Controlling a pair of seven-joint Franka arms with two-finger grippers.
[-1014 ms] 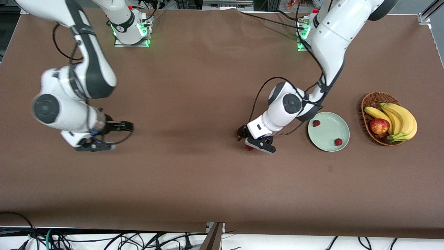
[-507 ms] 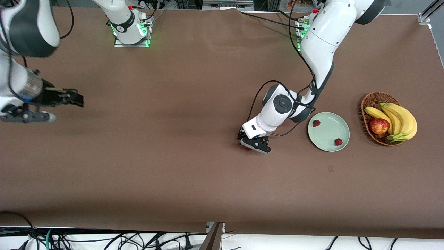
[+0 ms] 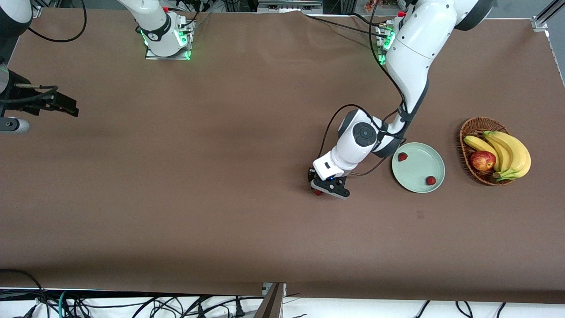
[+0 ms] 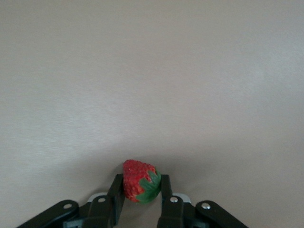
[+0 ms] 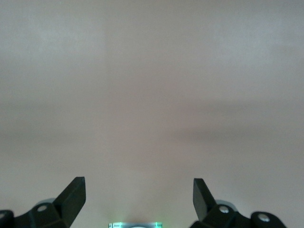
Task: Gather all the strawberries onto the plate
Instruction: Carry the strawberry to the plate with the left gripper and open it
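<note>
A wicker basket [image 3: 479, 152] stands near the left arm's end of the table [image 3: 220, 198] and holds bananas [image 3: 507, 152] and an apple [image 3: 482, 160]. The plate [image 3: 418, 167] lies just beside the basket, toward the table's middle, apart from it. Cables run along the table's near edge, below the tabletop.

Two strawberries lie on the plate: one [image 3: 402, 156] at the rim on the side toward the left arm's wrist, one [image 3: 431, 180] near the rim closest to the front camera. They are well apart from each other.

The third strawberry [image 3: 317, 191] [image 4: 140, 181] is off the plate, toward the table's middle. The left gripper [image 3: 318, 189] [image 4: 140, 192] is down at the table surface there. In the left wrist view its fingers [image 4: 116, 194] sit narrow, one against each side of the berry, clamped on it. The berry's green cap points toward one finger. The left arm's wrist and cable sit between the gripper and the plate, overlapping the plate's rim in the front view. The table between berry and plate is bare brown surface.

The right gripper [image 3: 66, 106] [image 5: 139, 194] hangs over the right arm's end of the table, near that edge. Its fingers [image 5: 73, 194] are spread wide and hold nothing. The right arm is still drawing up and away.
</note>
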